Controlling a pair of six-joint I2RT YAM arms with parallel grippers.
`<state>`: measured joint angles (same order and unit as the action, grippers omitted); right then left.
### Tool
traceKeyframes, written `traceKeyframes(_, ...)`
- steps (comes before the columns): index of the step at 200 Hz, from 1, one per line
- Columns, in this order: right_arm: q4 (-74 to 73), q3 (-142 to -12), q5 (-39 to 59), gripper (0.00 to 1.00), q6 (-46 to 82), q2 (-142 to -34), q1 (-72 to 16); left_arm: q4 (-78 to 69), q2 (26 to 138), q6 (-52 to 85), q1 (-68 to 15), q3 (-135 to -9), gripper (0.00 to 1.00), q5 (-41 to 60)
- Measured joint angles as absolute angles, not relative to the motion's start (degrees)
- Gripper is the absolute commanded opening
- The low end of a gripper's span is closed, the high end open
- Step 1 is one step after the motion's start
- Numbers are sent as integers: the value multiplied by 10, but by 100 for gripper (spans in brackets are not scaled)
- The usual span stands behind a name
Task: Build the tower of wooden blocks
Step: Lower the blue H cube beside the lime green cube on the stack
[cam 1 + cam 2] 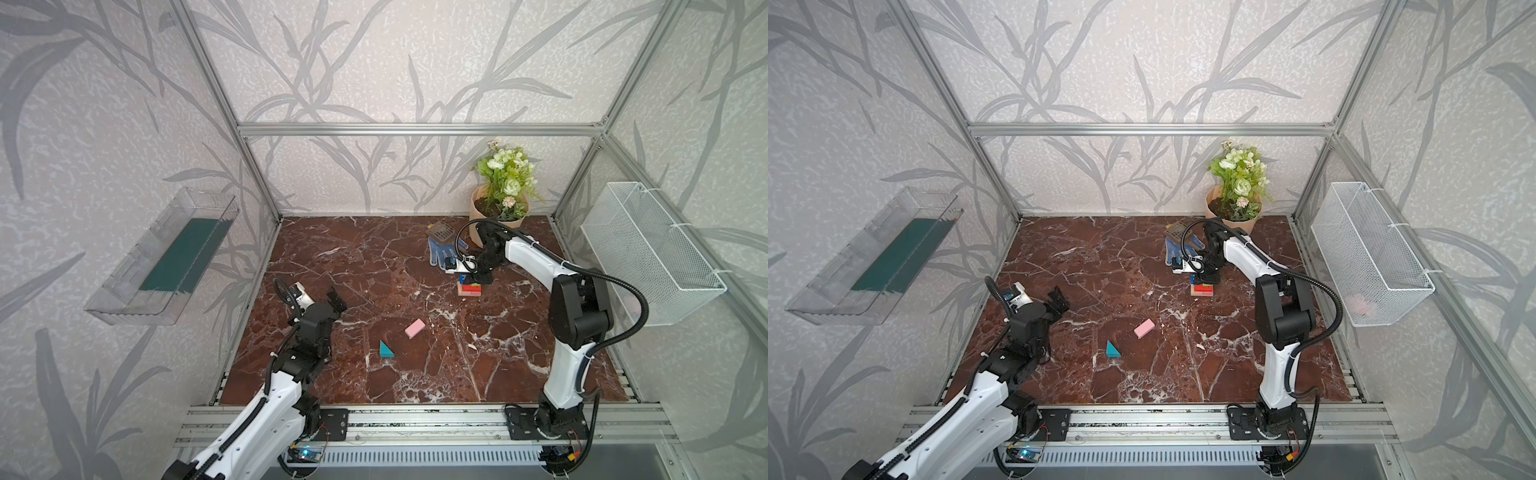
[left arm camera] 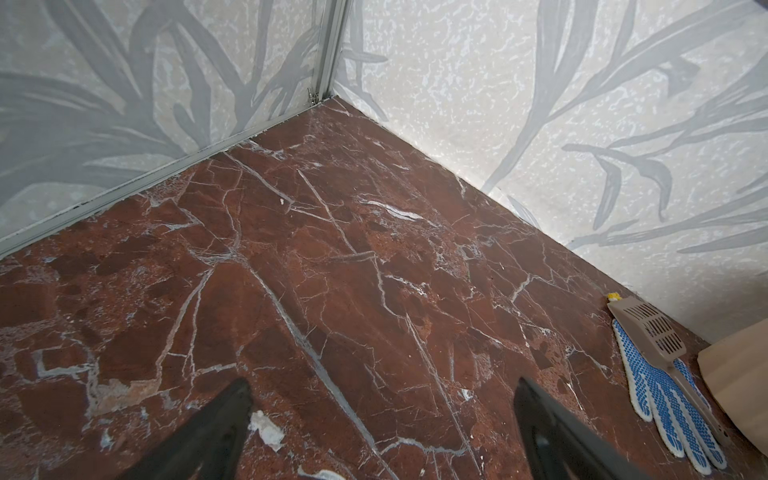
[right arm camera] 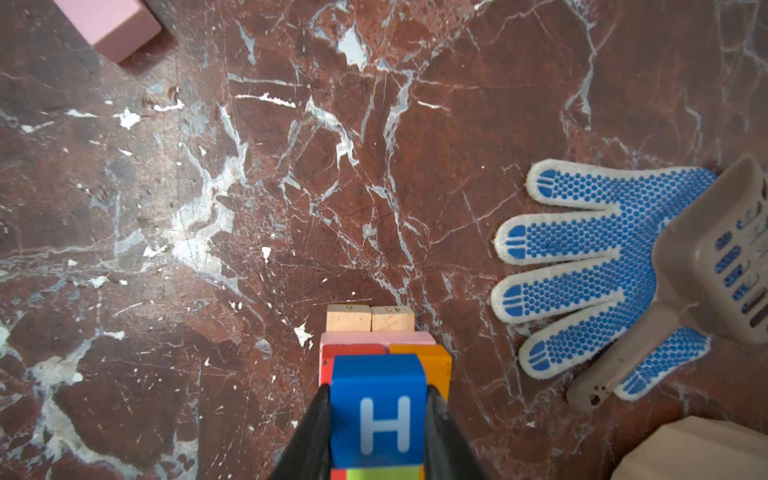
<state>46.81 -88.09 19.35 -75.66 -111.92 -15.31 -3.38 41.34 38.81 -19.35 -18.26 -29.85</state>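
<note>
The tower [image 1: 469,289] stands at the back right of the marble floor. In the right wrist view it shows two tan bars [image 3: 370,318] at the base, a pink layer [image 3: 374,337], then a red [image 3: 353,349] and an orange block [image 3: 434,361], and a lime cube [image 3: 382,473]. My right gripper [image 3: 378,388] is shut on the blue "H" cube [image 3: 378,415] right over the tower's top beside the lime cube; whether it rests there I cannot tell. A loose pink block [image 1: 414,328] and a teal wedge [image 1: 385,350] lie mid-floor. My left gripper [image 1: 336,301] hangs open and empty at the left.
A blue-dotted glove [image 1: 444,251] and a tan slotted scoop [image 1: 440,232] lie just behind the tower. A peach flowerpot [image 1: 498,208] stands in the back right corner. A white wire basket [image 1: 652,249] hangs on the right wall, a clear tray [image 1: 162,257] on the left wall.
</note>
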Motion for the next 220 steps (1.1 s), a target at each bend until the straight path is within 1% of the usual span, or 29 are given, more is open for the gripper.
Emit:
traceKeyframes(105, 468, -881, 190, 9, -764, -1129, -153, -34, 413, 390, -194, -183, 100, -298)
traceKeyframes(138, 469, -881, 189, 12, -766, -1135, -153, -34, 414, 390, -194, -183, 100, -298)
traceKeyframes(220, 471, -881, 185, 13, -768, -1142, -150, -35, 416, 391, -194, -183, 99, -296)
